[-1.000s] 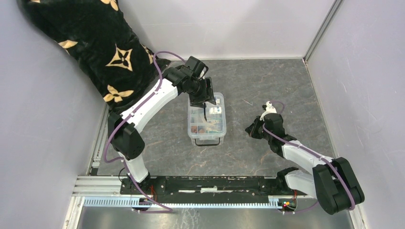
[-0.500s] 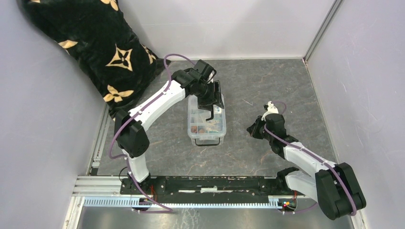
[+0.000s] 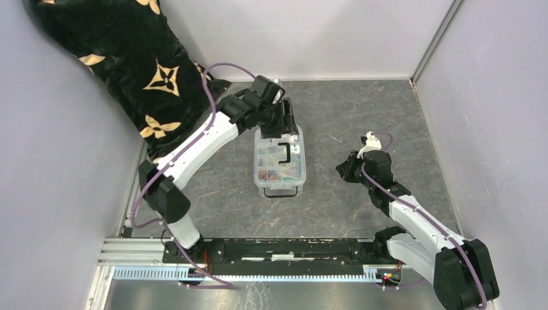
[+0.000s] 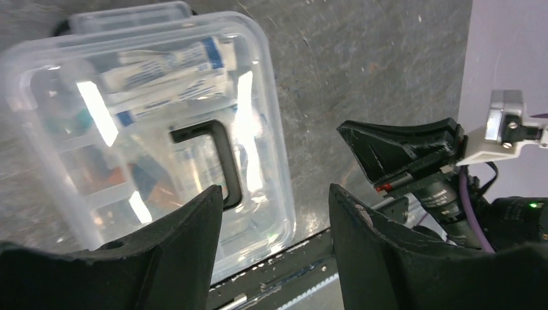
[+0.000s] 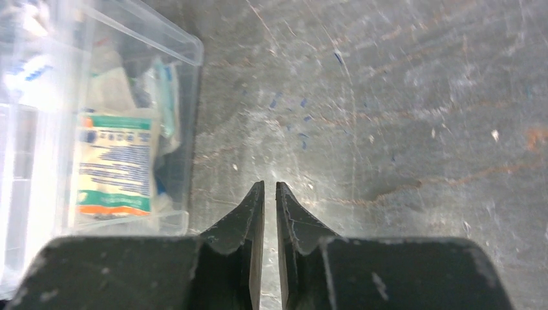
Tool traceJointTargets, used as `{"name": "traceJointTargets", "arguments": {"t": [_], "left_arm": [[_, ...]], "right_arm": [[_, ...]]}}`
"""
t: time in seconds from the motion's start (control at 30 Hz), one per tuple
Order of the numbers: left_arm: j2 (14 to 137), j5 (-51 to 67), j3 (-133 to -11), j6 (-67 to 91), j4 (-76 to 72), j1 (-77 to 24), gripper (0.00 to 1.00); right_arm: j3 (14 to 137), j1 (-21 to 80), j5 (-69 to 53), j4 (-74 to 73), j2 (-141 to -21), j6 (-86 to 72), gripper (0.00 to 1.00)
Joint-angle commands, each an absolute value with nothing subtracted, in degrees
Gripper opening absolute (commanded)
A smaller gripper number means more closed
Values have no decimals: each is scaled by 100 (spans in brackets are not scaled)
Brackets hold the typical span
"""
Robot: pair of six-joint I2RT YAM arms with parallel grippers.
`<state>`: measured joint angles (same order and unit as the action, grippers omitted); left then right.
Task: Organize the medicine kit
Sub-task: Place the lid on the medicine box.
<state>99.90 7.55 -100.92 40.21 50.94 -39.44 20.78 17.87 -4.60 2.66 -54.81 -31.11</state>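
The medicine kit (image 3: 280,169) is a clear box in the middle of the table, its lid on and its black handle (image 3: 284,153) lying flat. Packets and tubes show through the lid (image 4: 155,97). My left gripper (image 3: 285,121) hovers over the kit's far end, open and holding nothing (image 4: 274,213); the handle (image 4: 220,165) sits just beyond its left finger. My right gripper (image 3: 345,172) is low over bare table to the right of the kit, fingers a narrow gap apart with nothing between them (image 5: 270,194). The kit's corner (image 5: 103,129) shows at the left of the right wrist view.
A black cushion with gold flower prints (image 3: 123,58) fills the back left corner beside the left arm. Pale lilac walls close in the table on three sides. A metal rail (image 3: 278,248) runs along the near edge. The right arm (image 4: 413,155) shows in the left wrist view.
My left gripper has risen a little over the kit's far end. My right gripper's fingers have parted slightly and the arm risen a little.
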Motion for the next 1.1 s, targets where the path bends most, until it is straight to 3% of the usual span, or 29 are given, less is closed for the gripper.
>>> {"name": "traceJointTargets", "arguments": {"t": [0.0,0.17,0.37,0.47,0.67,0.8,1.07], "left_arm": [[9128,-346,-9460,3924,4753,-3875,68],[8516,-668,-8430,4149,4489,-3633,72],[8204,-1034,-7784,4096,4361,-3461,81],[8198,-1051,-7587,4053,4186,-3454,86],[8146,-1041,-7099,4157,3593,-3181,90],[8024,-247,-6602,4203,2983,-2680,91],[8024,493,-6390,4125,2446,-2646,92]], "right_arm": [[2594,1771,-1179,447,-5491,-2936,19],[2840,1776,-2095,852,-5738,-3127,29],[3339,1775,-2309,1164,-6033,-3464,66],[3692,1783,-2598,1446,-6452,-3781,74],[4222,1800,-3024,1779,-7423,-4347,83],[4421,1811,-3274,1881,-7934,-4505,84],[4502,1893,-3552,2080,-8455,-4668,84]]}}
